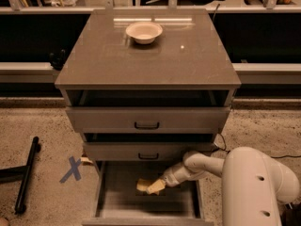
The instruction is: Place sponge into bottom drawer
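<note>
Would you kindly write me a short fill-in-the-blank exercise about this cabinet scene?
The bottom drawer of the cabinet is ____, not shut.
Above its floor, the end effector holds the ____.
The white bowl sits on the cabinet's ____.
Missing words: open; sponge; top.

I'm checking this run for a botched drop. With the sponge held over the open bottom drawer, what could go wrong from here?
1. The claw, low inside the bottom drawer, seems to grip the sponge by one end, so the soft foam may cling or tumble askew on release.
2. The arm passes just under the middle drawer front; rising straight up could knock it.
</note>
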You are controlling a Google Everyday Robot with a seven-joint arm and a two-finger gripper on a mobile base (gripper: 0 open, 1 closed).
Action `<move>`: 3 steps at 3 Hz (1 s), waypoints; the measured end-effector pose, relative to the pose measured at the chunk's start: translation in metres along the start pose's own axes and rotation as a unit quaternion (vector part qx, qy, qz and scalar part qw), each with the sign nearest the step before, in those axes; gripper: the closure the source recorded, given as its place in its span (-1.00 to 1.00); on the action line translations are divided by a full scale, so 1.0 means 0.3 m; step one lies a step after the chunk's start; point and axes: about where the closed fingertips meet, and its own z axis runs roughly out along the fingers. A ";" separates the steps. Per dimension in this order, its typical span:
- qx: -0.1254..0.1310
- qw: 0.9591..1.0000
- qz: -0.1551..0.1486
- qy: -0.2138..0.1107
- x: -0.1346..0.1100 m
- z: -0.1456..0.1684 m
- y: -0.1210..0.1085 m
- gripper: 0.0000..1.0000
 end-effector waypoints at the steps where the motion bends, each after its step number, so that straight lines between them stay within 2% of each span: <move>1: -0.014 1.000 0.018 0.008 0.026 0.059 -0.023 -0.14; 3: -0.022 0.999 0.032 0.009 0.051 0.079 -0.032 -1.00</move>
